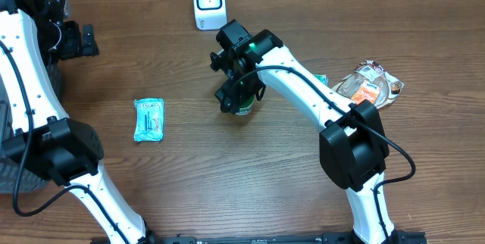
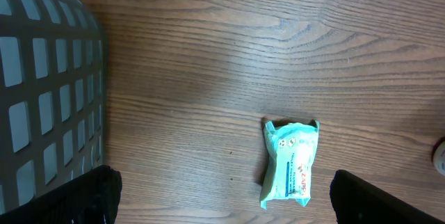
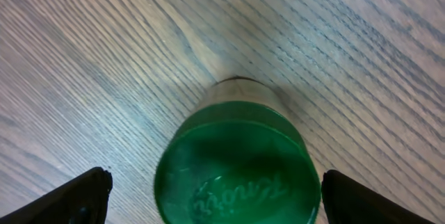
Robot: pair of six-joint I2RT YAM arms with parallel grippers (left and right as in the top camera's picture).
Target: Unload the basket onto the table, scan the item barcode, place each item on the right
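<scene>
We see our right hand [image 3: 215,197] wide open, the green-lidded jar [image 3: 236,158] between its fingers, ungripped; our left hand [image 2: 222,197] open, empty.

The green-lidded container [image 3: 236,165], its cap embossed with lettering, stands upright some way from the white scanner [image 1: 208,3].

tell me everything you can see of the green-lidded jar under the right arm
The jar is a small cylinder with a glossy green lid, plastic by its look, bearing raised script; the side below looks pale. It stands upright, lid on, on the wooden table. The right gripper hangs over it, jaws open on either side, not touching it.
</scene>
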